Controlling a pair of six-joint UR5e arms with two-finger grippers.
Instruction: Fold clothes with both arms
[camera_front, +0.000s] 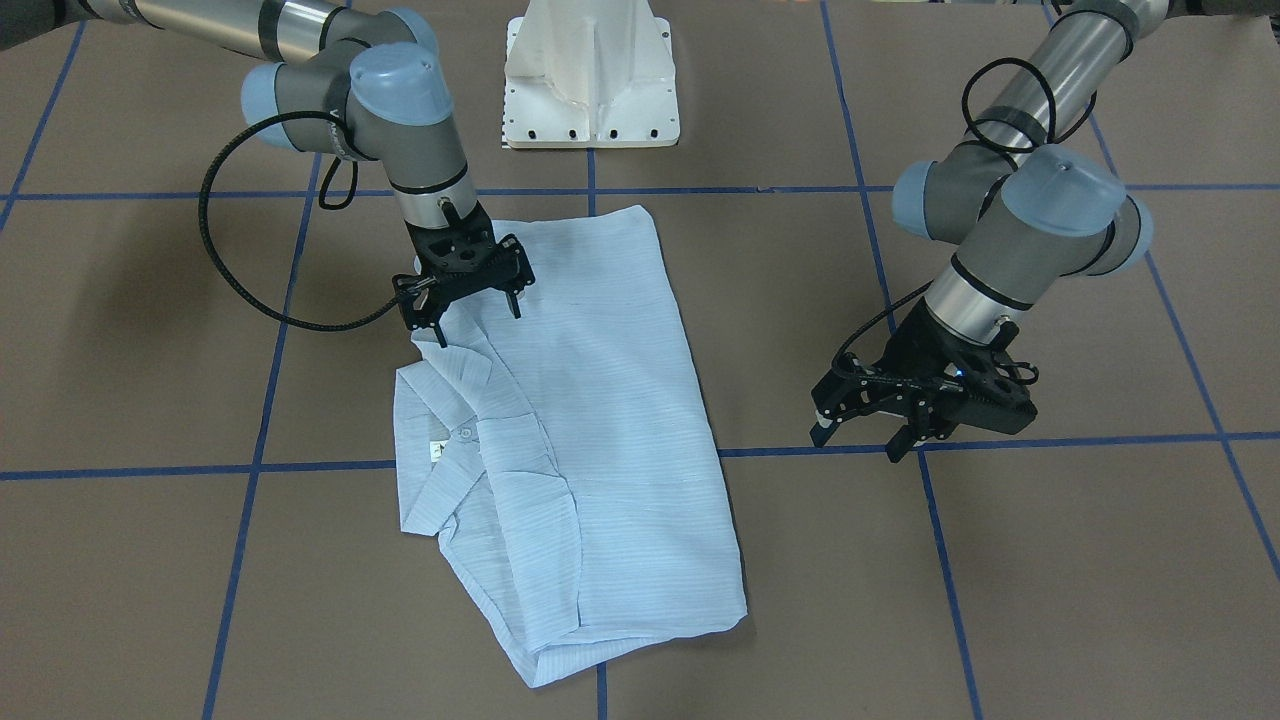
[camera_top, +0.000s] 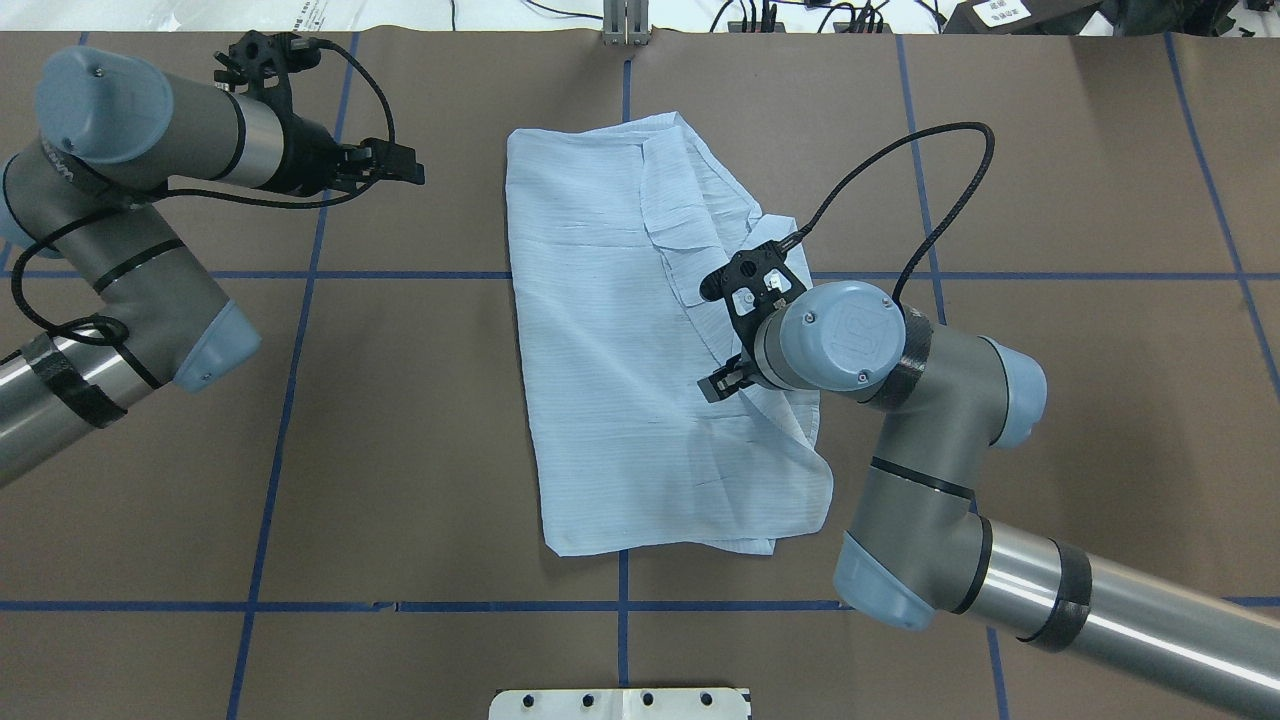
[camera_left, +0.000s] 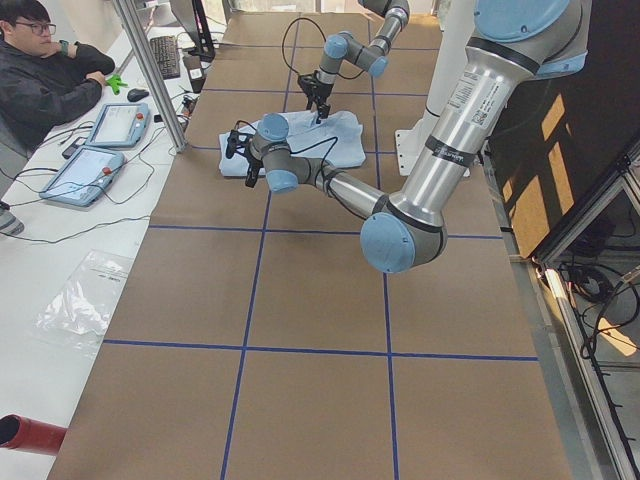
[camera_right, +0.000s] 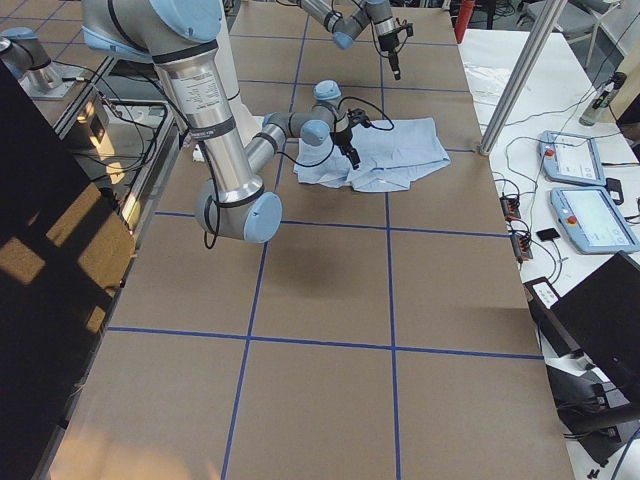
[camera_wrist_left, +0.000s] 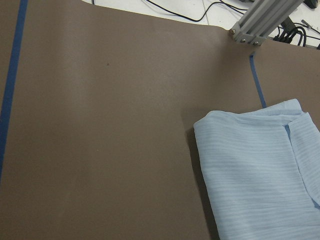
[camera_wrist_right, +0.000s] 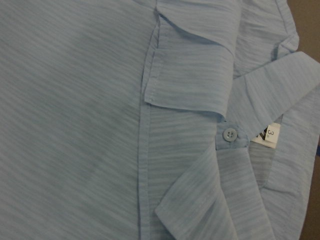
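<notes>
Brown paper table cover, gridded with blue tape lines. White metal pedestal base at the robot-side edge, with a row of dark bolt holes along its foot.

Silver aluminium extrusion post stands at the far table edge. White side bench beside it:
- seated person in a black jacket
- two grey-blue touchscreen pendants, cabled
- black keyboard, black mouse, small green object
- clear plastic bag
- red cylinder at the near corner

Black cables are bundled past the far edge.
</notes>
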